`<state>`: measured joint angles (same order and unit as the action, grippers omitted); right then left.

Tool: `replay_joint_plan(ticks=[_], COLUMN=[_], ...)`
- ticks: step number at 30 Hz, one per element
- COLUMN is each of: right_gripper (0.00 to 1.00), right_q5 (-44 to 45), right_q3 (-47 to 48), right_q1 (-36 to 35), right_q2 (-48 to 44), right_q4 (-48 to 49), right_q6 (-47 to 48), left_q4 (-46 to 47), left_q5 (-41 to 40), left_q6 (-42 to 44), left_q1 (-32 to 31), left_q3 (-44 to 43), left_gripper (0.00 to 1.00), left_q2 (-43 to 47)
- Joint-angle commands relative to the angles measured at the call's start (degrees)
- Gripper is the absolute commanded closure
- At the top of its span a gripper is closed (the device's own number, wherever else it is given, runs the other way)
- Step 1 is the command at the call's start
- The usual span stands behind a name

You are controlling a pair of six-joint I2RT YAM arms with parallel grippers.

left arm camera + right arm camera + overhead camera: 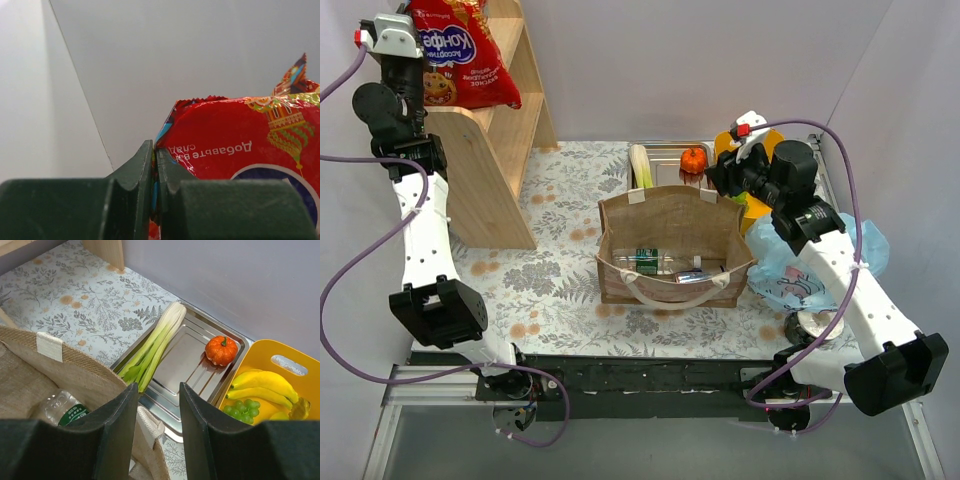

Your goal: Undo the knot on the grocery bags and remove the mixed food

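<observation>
Top external view: the brown carrier (670, 245) stands open in the middle of the tabletop (560, 290), a bottle (655, 263) inside. The light-blue bag (775, 272) is crumpled at the right edge under my right arm (840, 272), can't make out its knot. The steel tray (185, 360) at the far edge holds the leek (152, 347) and pumpkin (221, 350). My left pincer (154, 150) is clamped on the red crisp packet (460, 50) above the wooden shelf (495, 150). My right pincer (157, 405) hangs half-open, empty, over the carrier's far rim.

The table (560, 290), under a flowered cloth, carries a brown bag (665, 225) just below the right pincer (157, 390), on its left. A steel tray (185, 355) lies straight ahead of the pincer's tips, with a yellow tub (260, 360) ahead to their right, just beside the tray. A wooden shelf (490, 180) stands well off to the left. A blue plastic bag (775, 270) lies behind the pincer.
</observation>
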<state>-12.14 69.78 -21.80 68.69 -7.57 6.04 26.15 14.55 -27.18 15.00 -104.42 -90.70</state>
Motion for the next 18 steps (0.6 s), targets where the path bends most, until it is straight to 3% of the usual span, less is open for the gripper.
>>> replay_joint_plan(ticks=[1,6,9,11,14,15,16,17,18], right_gripper=[0.54,0.54,0.55,0.54,0.54,0.54,0.54,0.54,0.54], right_q5=[0.0,0.0,-0.6,-0.9,-1.3,-1.0,-0.9,-0.8,-0.4], right_q3=[-0.7,-1.0,-1.3,-1.6,-1.7,-1.8,-1.8,-2.1,-2.4], right_q1=[0.3,0.2,0.2,0.3,0.2,0.2,0.2,0.3,0.2], right_q2=[-1.0,-0.7,-0.4,-0.2,-0.1,-0.4,-0.6,-0.7,-1.4], right_q4=[2.9,3.3,3.6,3.9,4.1,4.0,3.9,3.8,3.6], right_q6=[-0.1,0.0,-0.4,-0.7,-0.8,-0.8,-0.3,-0.2,-0.2], left_q4=[5.9,5.1,1.1,-1.8,-5.8,-4.0,-1.9,0.9,7.5], left_q5=[-1.6,-5.1,-6.2,-6.4,-5.1,-4.8,-4.3,-2.5,-1.5], left_q6=[3.4,5.7,6.4,7.5,9.0,8.2,6.1,5.7,5.3], left_q1=[0.6,1.2,2.0,2.2,2.1,2.1,2.1,2.2,2.1], left_q3=[1.8,-4.2,-17.7,-33.3,-46.1,-43.9,-40.1,-28.1,-22.9], left_gripper=[1.00,1.00,0.86,0.41,0.13,0.04,0.02,0.02,0.02], left_q2=[3.2,-2.4,-12.4,-22.8,-30.3,-28.9,-26.7,-19.9,-16.9])
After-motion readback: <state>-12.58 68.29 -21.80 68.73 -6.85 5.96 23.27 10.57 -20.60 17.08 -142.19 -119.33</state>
